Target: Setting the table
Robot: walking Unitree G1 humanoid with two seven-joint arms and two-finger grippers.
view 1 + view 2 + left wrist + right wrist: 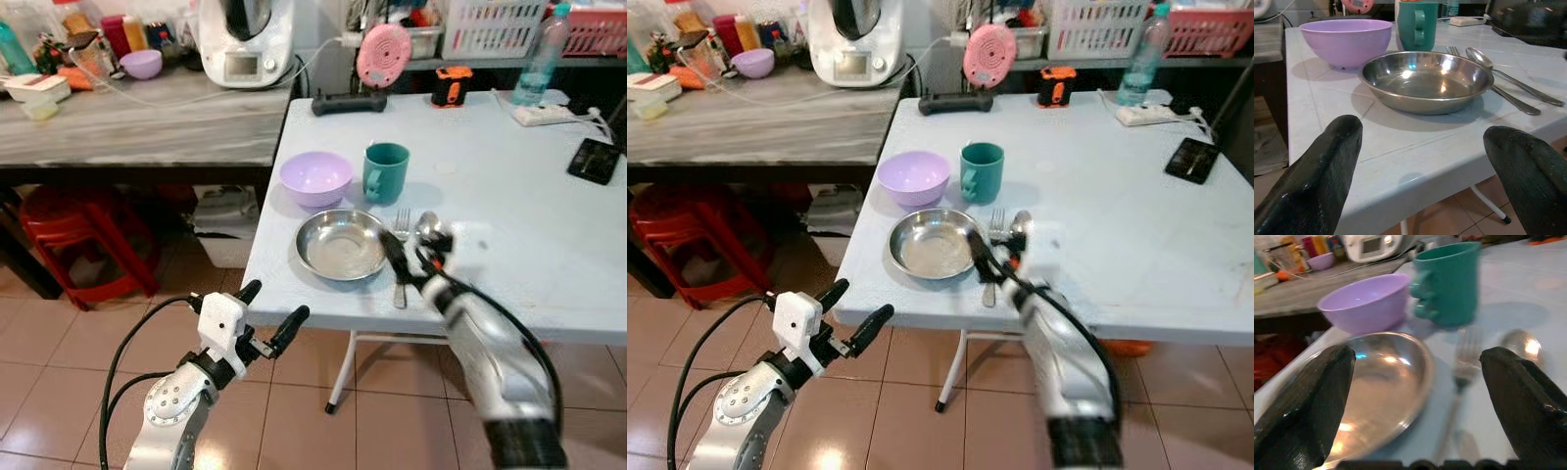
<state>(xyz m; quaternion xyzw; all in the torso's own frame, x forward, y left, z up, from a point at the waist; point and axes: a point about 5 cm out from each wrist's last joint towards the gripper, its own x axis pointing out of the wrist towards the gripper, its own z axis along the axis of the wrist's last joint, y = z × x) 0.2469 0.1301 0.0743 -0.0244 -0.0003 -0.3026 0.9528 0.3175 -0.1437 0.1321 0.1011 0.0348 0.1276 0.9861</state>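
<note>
A steel plate [341, 245] lies near the front edge of the pale blue table [509, 245]. Behind it stand a purple bowl [315, 179] and a teal mug [386, 172]. A fork [401, 227] and a spoon [428, 227] lie side by side just right of the plate. My right gripper [413, 257] is open low over the fork's handle, one finger by the plate's rim; the right wrist view shows the fork [1462, 367] between its spread fingers. My left gripper [274, 301] is open in front of the table edge, facing the plate [1425, 81].
A grey counter [147, 127] with a white kitchen machine [245, 39] and small items adjoins the table on the left, with red stools [88, 235] beneath. At the table's back and right are a pink disc [383, 54], water bottle [540, 59], power strip [544, 114] and black phone [594, 161].
</note>
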